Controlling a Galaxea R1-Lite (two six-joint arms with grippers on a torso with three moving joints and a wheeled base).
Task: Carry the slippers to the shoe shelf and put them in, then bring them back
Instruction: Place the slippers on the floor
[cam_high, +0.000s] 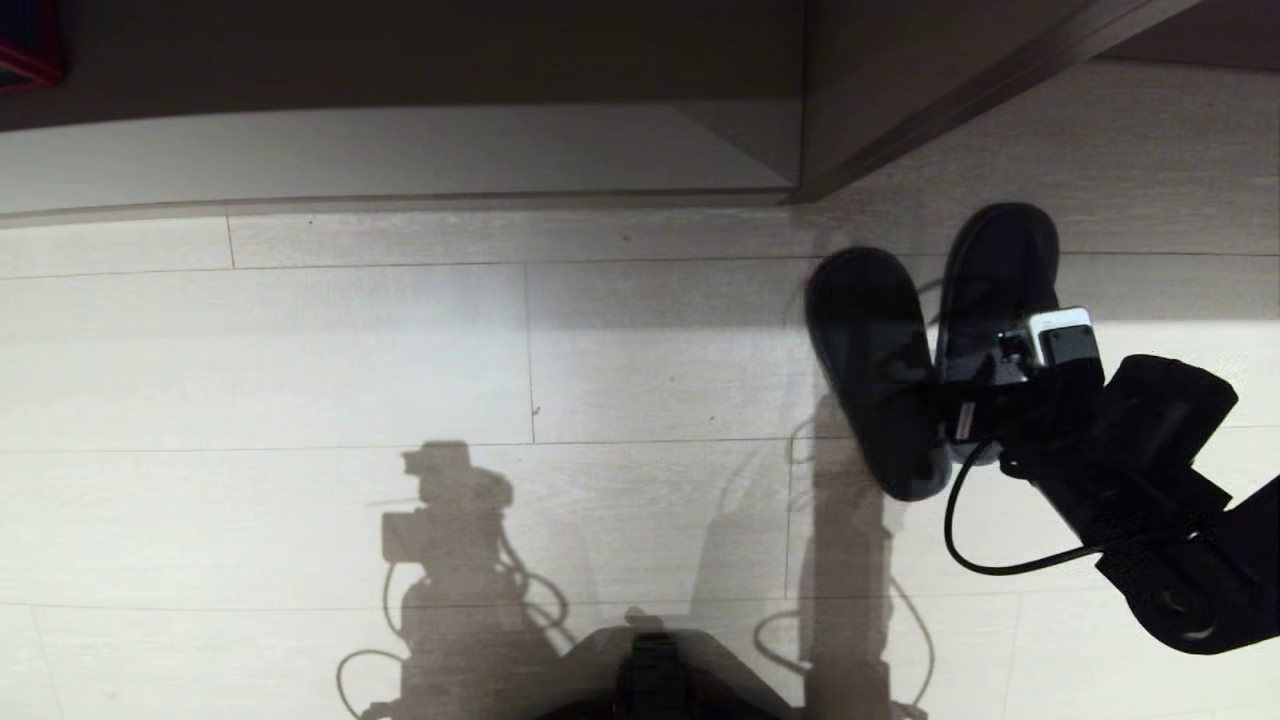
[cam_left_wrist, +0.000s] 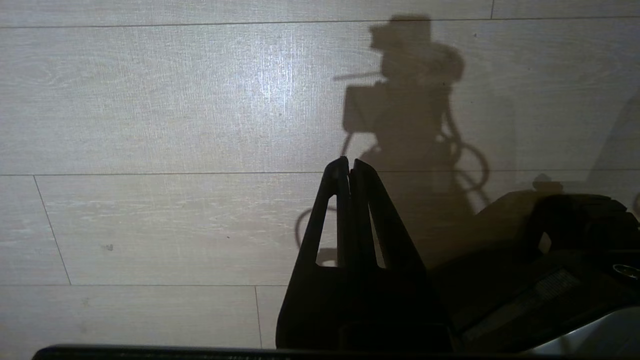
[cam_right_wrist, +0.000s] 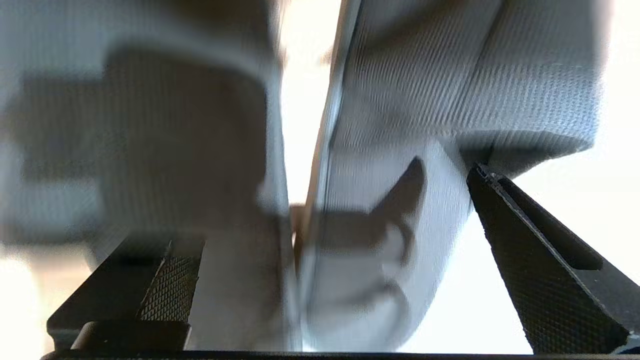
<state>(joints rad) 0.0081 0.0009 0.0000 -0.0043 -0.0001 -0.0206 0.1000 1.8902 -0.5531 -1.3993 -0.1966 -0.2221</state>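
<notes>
While the left tool (cam_left_wrist: 350, 167) hangs closed over the pale plank floor (cam_high: 400, 350), the right tool (cam_right_wrist: 320, 240) reaches forward and down, fingers spread wide around the slippers (cam_high: 900, 360) lying side by side just before the shoe shelf (cam_high: 500, 150).

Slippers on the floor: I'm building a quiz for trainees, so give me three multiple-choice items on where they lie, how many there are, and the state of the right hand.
1. Where do the slippers lie?
A. inside the shoe shelf
B. on the floor before the shoe shelf
C. on a desk
2. How many slippers show?
A. one
B. two
C. three
3. How is the right hand?
A. open around the slippers
B. shut on nothing
C. out of view

Key: 1 B, the head view shows them on the floorboards; 2 B, a pair lies side by side; 3 A, its fingers stand wide apart either side of the slippers.
</notes>
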